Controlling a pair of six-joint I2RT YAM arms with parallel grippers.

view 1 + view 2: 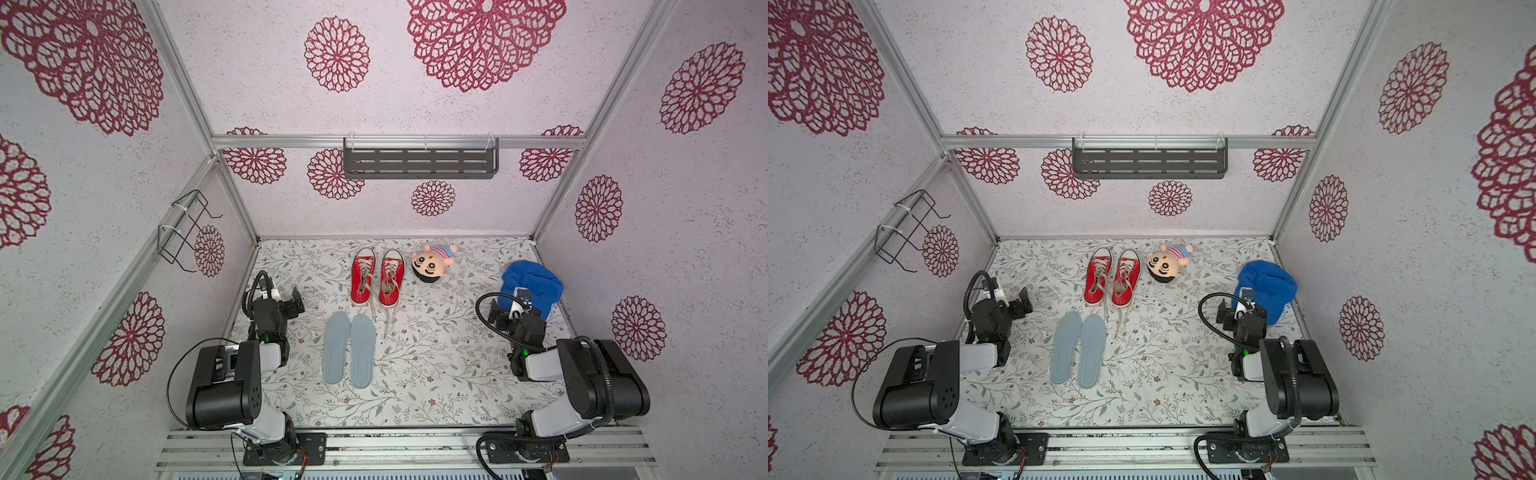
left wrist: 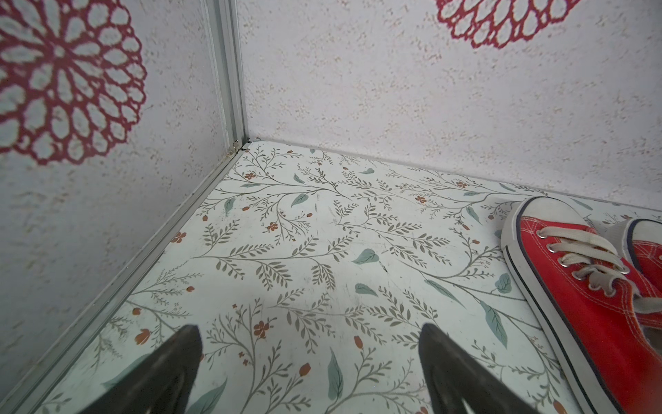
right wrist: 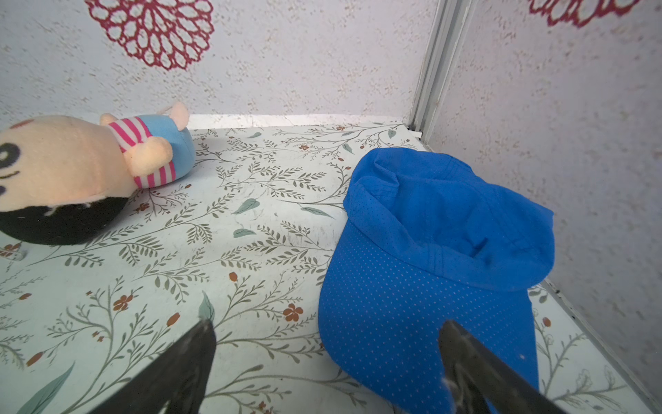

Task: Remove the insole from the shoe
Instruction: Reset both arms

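Note:
Two red canvas shoes (image 1: 363,276) (image 1: 391,278) with white laces stand side by side near the back of the floral table, seen in both top views (image 1: 1098,276). Two light blue insoles (image 1: 336,347) (image 1: 362,351) lie flat on the table in front of them, outside the shoes (image 1: 1066,347). My left gripper (image 1: 294,303) (image 2: 308,328) is open and empty at the table's left side; the nearer shoe (image 2: 580,286) shows at the edge of the left wrist view. My right gripper (image 1: 500,316) (image 3: 328,322) is open and empty at the right, just in front of a cap's brim.
A plush doll (image 1: 432,262) (image 3: 71,172) lies right of the shoes. A blue cap (image 1: 536,278) (image 3: 430,251) sits in the back right corner. A dark shelf (image 1: 419,162) hangs on the back wall and a wire rack (image 1: 187,228) on the left wall.

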